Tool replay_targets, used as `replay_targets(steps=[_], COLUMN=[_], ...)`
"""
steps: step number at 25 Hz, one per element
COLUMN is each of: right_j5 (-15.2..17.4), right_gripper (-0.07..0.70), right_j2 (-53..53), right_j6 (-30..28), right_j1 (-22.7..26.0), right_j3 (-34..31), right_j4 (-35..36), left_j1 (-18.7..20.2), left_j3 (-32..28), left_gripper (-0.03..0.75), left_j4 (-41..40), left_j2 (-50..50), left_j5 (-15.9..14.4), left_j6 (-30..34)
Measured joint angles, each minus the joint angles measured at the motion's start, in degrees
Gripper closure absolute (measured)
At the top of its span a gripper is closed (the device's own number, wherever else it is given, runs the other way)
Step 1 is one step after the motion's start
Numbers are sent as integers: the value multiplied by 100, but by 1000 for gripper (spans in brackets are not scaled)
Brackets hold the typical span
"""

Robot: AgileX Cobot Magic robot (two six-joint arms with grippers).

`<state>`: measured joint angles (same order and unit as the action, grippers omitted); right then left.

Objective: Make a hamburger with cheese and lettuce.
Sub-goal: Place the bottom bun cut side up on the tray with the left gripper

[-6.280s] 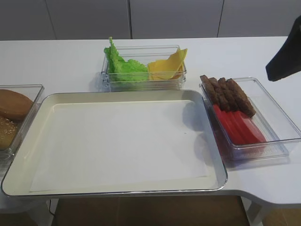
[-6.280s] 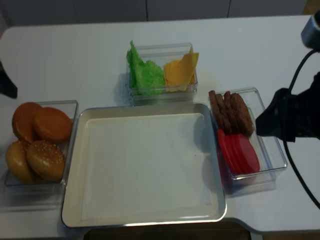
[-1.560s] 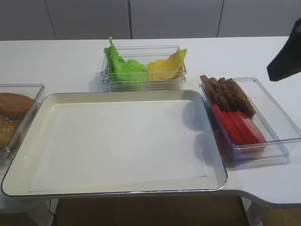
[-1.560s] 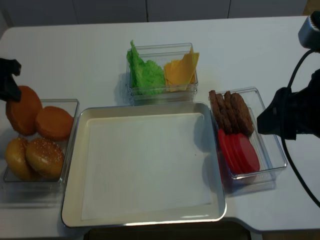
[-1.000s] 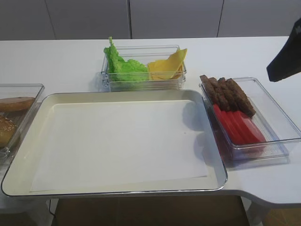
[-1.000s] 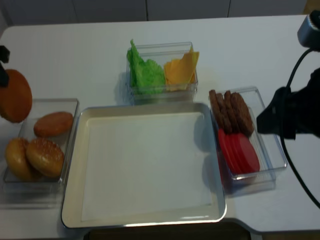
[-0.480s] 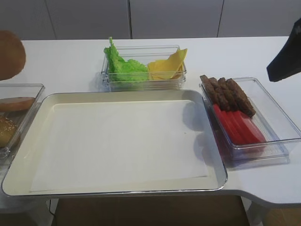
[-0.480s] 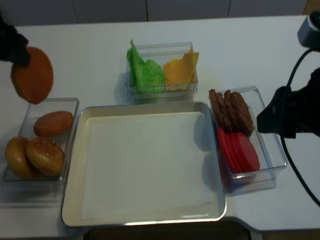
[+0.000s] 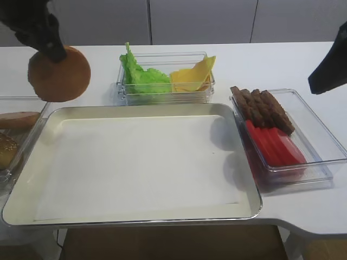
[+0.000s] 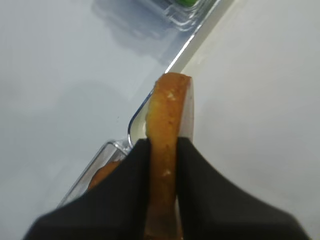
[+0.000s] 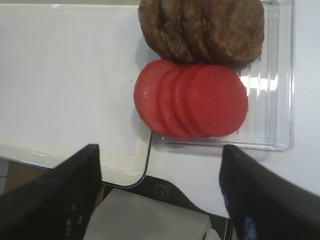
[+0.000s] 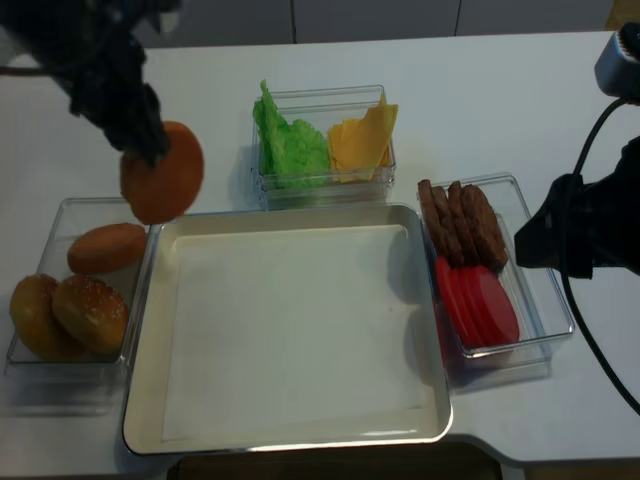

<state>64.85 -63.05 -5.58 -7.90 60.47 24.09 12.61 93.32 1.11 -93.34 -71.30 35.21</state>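
While pinched edge-on between the shut fingers of the left gripper (image 10: 162, 165), hangs by the far-left corner of the metal tray (image 12: 290, 440): the bun half (image 12: 162, 186), carried on its edge with the toasted brown face outward. Looks light, soft and springy, likely to dent or tear under a hard squeeze; best held across the thickness near the rim, as now. Waits wide open over the tomato slices (image 11: 192, 100), right of the tray, gripping nothing: the right gripper (image 11: 157, 195). Behind the tray, untouched in one clear bin: lettuce (image 9: 142, 77) and cheese (image 9: 194, 75), both thin and floppy.
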Motion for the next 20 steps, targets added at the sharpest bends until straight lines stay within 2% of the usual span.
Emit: replay_targets(steps=[5,9,15,20], right_j5=[0,-10,-10,-10], right_gripper=[56,56,56,56], right_j2=[0,0,0,0], right_j6=[-15,-197,-256,-256], right_j1=[0,0,0,0], right_j3=[0,0,0,0], right_j4=[-25,-36,-36,-36], left_j1=[967,1586,2121,2236], left_j3=[0,0,0,0], left_gripper=[603,603,604,604], left_j4=[-484,-614,-715,-880], left_j2=[0,0,-12,-253], left_j5=[0,35,551,762], left_j6=[10,10,10,10])
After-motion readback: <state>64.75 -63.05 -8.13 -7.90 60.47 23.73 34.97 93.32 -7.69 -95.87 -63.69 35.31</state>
